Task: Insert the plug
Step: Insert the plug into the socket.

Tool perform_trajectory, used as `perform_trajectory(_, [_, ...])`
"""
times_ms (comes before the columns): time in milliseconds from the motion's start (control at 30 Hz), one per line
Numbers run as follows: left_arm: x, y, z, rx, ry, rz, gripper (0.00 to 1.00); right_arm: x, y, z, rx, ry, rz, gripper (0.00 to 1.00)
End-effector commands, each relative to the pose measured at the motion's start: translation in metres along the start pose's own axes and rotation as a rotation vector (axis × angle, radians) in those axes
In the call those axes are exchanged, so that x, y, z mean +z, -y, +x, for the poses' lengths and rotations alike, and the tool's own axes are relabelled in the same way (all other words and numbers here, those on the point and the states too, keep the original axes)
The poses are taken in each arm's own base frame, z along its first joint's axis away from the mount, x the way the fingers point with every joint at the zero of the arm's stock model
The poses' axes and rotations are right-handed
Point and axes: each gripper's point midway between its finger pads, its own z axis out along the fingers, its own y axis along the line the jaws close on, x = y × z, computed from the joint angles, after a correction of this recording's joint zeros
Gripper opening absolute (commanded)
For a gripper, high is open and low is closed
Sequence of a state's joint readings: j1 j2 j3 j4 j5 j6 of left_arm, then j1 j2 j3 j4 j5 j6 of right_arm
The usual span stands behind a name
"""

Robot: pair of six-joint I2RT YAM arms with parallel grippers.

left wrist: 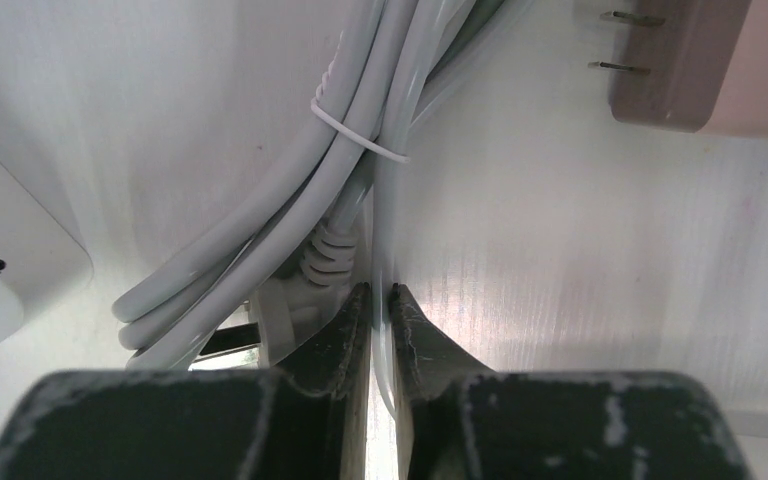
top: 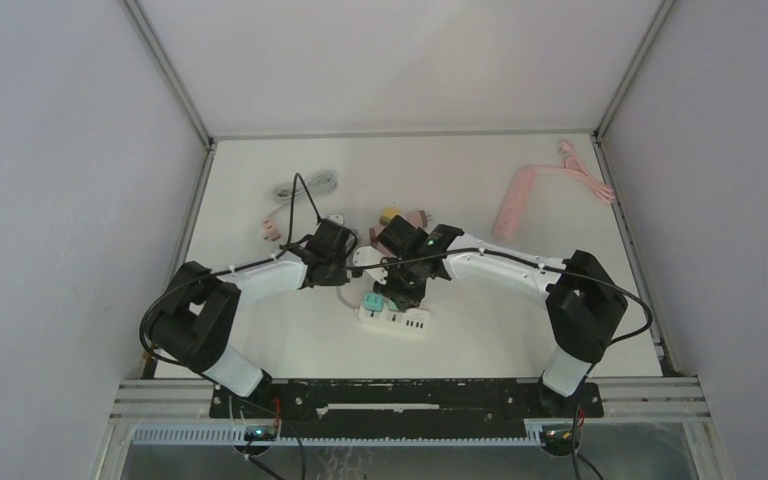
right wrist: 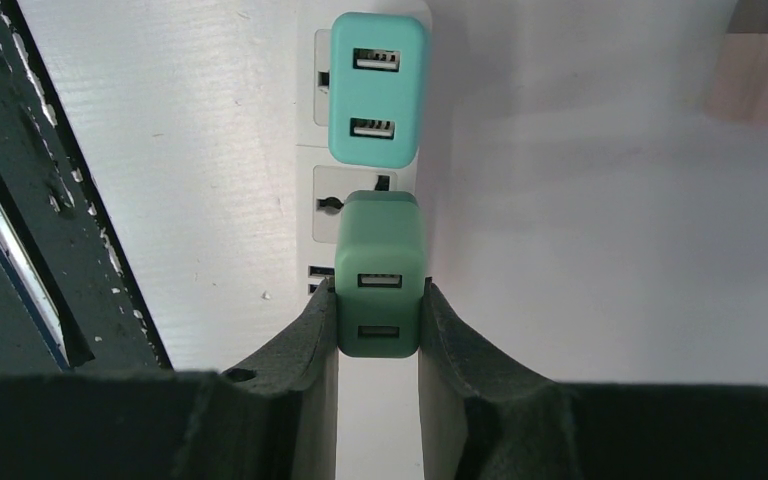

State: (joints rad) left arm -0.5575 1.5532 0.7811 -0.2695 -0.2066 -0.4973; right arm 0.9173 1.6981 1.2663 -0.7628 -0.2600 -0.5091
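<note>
Over on the left, the left gripper (left wrist: 380, 300) sits low on the white table (top: 280, 345), its fingers (left wrist: 335, 345) drawn almost together and pinching a single strand of the grey cable (left wrist: 290, 210). The rest of that cable lies bundled just ahead of the fingers, cinched by a white zip tie (left wrist: 358, 135). Beyond the bundle, a pink adapter (left wrist: 700, 60) lies flat on the table with its two prongs bare and pointing left in the wrist view. Near the middle of the table, close to the arms, lies the white power strip (right wrist: 360, 190). A teal charger (right wrist: 378, 90) is seated in one of its sockets. Right beside it, the green plug (right wrist: 380, 270) stands over the neighbouring socket, clamped on both sides by the right gripper (right wrist: 378, 300). The plug's face with two USB ports looks up at the wrist camera. It seems to sit against the strip, though how far its prongs are in cannot be told from this angle. Farther right, well apart from both arms, a pink power strip (top: 515, 200) lies near the far right corner with its pink cord (top: 585, 175) looped beside it.
</note>
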Motion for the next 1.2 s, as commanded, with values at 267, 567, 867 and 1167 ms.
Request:
perform_trajectory(267, [-0.003,0.011,-0.015,-0.017,0.032,0.04,0.15,-0.003,0.001,-0.024,0.016,0.059,0.021,0.0])
perform_trajectory(567, [-0.004,0.012,-0.015,-0.023,0.033,0.048,0.14,0.002,0.004,-0.024,0.021,0.048,0.056,0.0])
perform_trajectory(867, [-0.005,0.011,-0.015,-0.027,0.032,0.044,0.14,0.012,0.002,-0.013,0.028,-0.002,0.054,0.0])
perform_trajectory(1167, [-0.005,0.009,-0.015,-0.043,0.027,0.042,0.14,0.029,-0.008,-0.002,0.027,-0.058,0.034,0.0])
